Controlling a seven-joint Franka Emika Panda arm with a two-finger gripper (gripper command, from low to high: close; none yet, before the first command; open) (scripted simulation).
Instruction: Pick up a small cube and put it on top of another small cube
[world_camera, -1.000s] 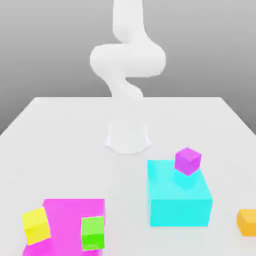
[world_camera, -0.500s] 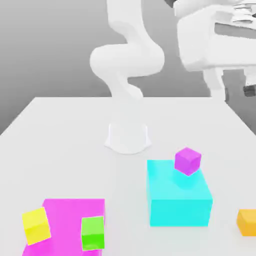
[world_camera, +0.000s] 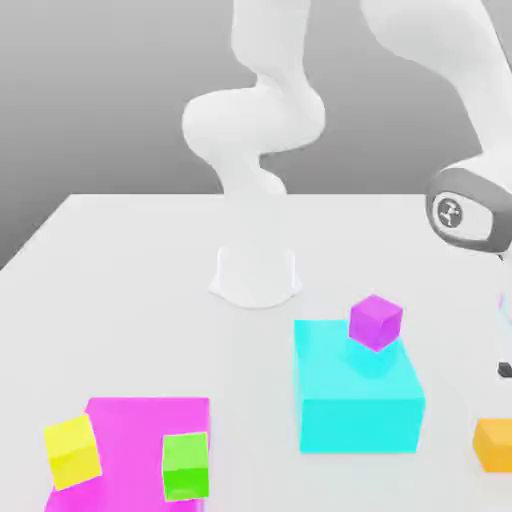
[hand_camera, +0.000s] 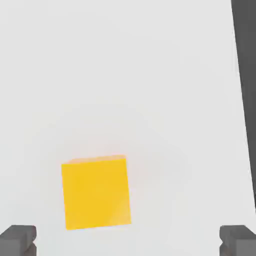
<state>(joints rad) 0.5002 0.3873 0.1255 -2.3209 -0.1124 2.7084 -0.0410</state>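
Hand view, nearest: gripper (hand_camera: 128, 240), both fingertips visible, set wide apart. Beyond them, orange cube (hand_camera: 96, 193) on white table (hand_camera: 150, 75), whole top face seen; exterior view cuts it at its right edge. Exterior view adds green and yellow cubes by the magenta slab (world_camera: 140, 430), purple cube (world_camera: 376, 323) on cyan block (world_camera: 358, 400).

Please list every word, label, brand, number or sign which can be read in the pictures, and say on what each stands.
No words, labels, brands or numbers can be read.
One dark round emblem with a pale mark stands on the arm; it is too small to read.
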